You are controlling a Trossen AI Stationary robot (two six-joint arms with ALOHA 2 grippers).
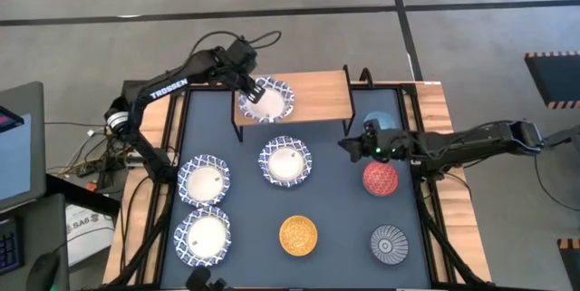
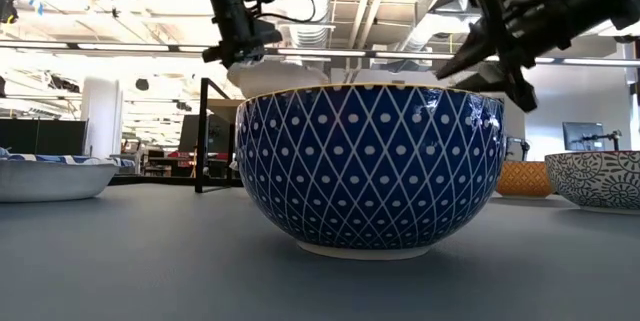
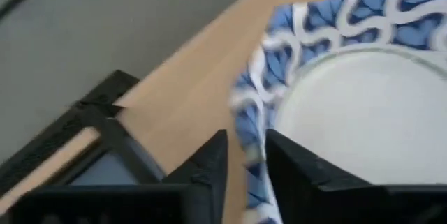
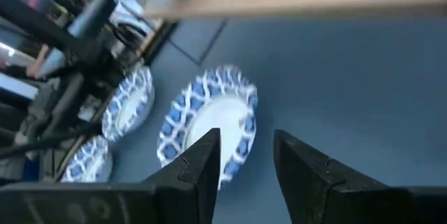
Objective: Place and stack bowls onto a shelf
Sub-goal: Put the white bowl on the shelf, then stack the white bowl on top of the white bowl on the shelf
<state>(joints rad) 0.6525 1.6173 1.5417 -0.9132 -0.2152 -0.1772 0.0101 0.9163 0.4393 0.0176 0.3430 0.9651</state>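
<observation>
Dark tabletop [image 1: 335, 237] with seven bowls, wooden shelf [image 1: 317, 96] carrying one patterned bowl [image 1: 267, 101]

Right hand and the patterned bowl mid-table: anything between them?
High view: only bare tabletop between the right hand and that bowl; the shelf stands beyond.

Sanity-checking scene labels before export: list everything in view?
patterned bowl: 1, blue-and-white, on the shelf
patterned bowls: 3, blue-and-white, on the table's left and middle
yellow bowl: 1, table front
red bowl: 1, table right
striped bowl: 1, grey-blue, front right
light blue bowl: 1, partly hidden by the right arm
shelf: 1, light wood top, black legs, table rear
table: 1, dark blue-grey
left gripper: at the shelf bowl's rim
right gripper: open, empty, beside the shelf
</observation>
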